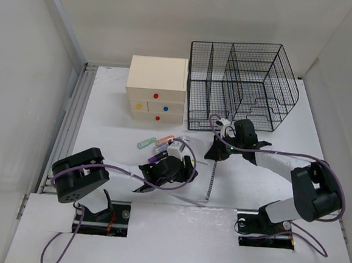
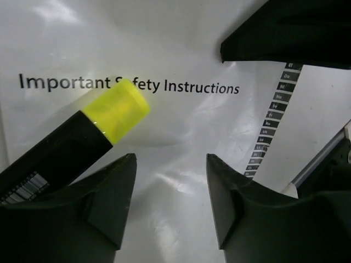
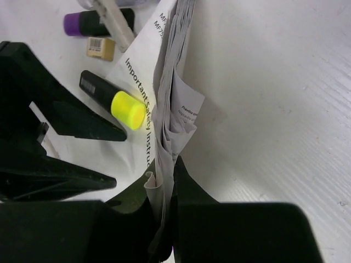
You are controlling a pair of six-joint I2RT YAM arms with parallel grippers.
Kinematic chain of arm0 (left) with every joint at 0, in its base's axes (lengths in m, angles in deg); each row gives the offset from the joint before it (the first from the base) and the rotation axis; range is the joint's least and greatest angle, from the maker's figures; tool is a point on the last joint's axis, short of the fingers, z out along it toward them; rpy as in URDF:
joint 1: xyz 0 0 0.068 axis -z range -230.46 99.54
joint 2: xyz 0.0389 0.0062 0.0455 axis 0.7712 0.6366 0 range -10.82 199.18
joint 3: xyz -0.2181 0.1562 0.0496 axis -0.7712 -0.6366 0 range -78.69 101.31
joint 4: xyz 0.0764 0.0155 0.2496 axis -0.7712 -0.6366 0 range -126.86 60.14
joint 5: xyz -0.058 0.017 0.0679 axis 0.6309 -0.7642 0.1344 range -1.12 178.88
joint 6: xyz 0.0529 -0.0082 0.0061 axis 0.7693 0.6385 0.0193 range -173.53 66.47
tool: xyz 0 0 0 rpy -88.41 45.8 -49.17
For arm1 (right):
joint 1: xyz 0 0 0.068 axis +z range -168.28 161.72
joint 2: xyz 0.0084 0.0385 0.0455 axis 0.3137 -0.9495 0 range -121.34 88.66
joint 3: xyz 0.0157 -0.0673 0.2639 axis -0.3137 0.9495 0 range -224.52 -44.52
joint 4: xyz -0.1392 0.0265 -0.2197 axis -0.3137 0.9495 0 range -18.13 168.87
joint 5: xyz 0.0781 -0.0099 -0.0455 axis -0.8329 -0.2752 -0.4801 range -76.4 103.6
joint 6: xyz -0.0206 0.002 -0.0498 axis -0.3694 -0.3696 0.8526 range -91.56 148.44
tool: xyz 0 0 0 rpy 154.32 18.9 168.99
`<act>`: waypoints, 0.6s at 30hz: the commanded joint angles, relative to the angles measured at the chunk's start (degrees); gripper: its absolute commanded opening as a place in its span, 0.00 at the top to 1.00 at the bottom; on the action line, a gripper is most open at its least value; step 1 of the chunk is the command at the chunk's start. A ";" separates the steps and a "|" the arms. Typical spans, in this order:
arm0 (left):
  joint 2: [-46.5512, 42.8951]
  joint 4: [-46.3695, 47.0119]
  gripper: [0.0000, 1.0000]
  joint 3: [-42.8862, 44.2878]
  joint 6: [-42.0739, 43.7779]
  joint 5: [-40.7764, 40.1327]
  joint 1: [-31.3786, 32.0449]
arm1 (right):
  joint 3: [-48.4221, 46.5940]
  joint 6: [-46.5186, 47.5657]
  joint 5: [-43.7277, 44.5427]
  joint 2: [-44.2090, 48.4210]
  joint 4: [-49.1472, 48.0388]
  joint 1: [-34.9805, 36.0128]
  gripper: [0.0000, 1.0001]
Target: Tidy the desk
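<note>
Your right pincer [image 3: 164, 178] pinches the booklet [image 3: 176, 104], your left pincer [image 2: 171, 192] is spread above it, and pens [image 3: 107, 93] lie loose on the desk [image 1: 106, 126], so you have most tidying left.

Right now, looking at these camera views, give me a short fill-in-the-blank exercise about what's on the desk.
1. The highlighter lying by the printed heading has a ____ cap.
2. The booklet is headed "Important ____ Instructions".
3. The ____ arm's fingers are shut on the booklet's edge.
4. In the top view, the drawer box stands to the ____ of the wire mesh organizer.
Missing words: yellow; Safety; right; left.
</note>
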 commanded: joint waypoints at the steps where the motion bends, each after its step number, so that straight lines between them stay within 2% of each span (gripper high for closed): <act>1: 0.45 -9.62 0.47 -1.62 0.50 2.43 0.52 | -1.04 3.72 -2.00 5.84 -2.27 0.86 1.00; 4: -4.64 -11.28 0.24 -2.23 0.51 2.43 0.52 | -4.55 7.50 2.12 11.64 3.33 0.33 1.00; 6: -7.89 -13.48 0.20 -2.23 0.51 1.03 0.52 | -8.07 10.84 5.80 15.15 6.68 0.33 1.00; 14: -8.17 -16.74 0.20 -0.65 2.35 -0.03 0.52 | -24.94 18.23 16.98 15.79 21.62 1.47 1.00; 18: -8.17 -14.64 0.21 -2.06 1.13 -0.03 0.52 | -29.43 19.29 21.46 15.17 22.25 3.49 1.00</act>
